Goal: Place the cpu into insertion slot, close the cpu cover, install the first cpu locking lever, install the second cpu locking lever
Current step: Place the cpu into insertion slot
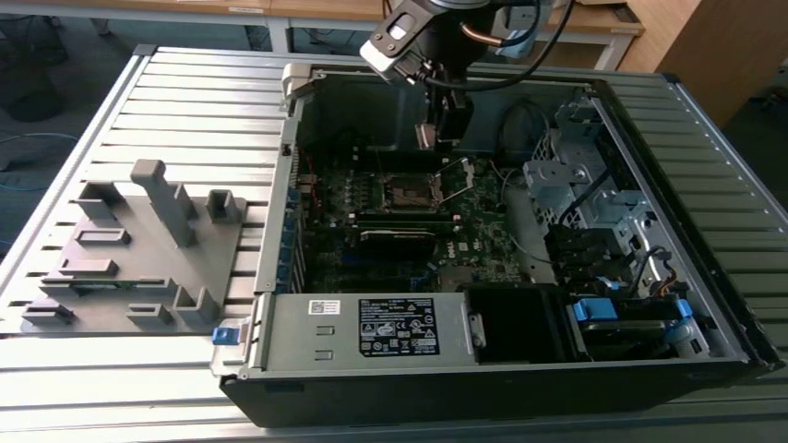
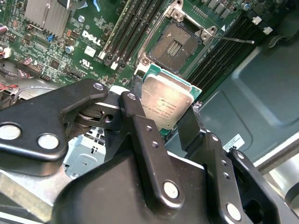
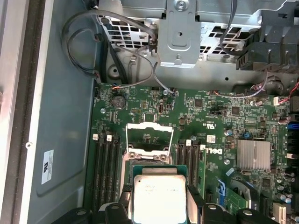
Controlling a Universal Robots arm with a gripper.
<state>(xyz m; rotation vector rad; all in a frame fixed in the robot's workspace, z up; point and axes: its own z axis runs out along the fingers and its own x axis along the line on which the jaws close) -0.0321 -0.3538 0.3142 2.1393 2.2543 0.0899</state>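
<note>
Pincer (image 2: pixel 166 105) is clamped on the cpu (image 2: pixel 166 100), one finger on each of two opposite edges, metal lid facing both wrist cams. There's fine engraved print on the lid, too small for me to make out. In the first wrist view the cpu (image 3: pixel 158 198) sits right between the fingers (image 3: pixel 122 207).

The slot (image 2: pixel 175 44) is bare, dark centre showing. It's below the pincer and a bit ahead of it, with a clear gap between chip and slot. From the exterior view the pincer (image 1: pixel 444 129) hangs inside the open case (image 1: pixel 295 83), above the slot (image 1: pixel 407 192).

The cover (image 3: pixel 149 126) is flipped up past the slot on the far side from the pincer, and you can see green board (image 3: pixel 219 121) through its cut-out. A thin wire lever (image 2: pixel 236 41) sticks out beside the slot.

Labels: white logo lettering is printed on the board near the memory slots (image 2: pixel 126 28), there's a white sticker (image 3: pixel 47 166) on the case floor off to one side of the pincer, and a big black label on the power supply (image 1: pixel 369 328). A grey fixture (image 1: pixel 136 240) sits on the bench (image 1: pixel 185 101), well away from the pincer.
</note>
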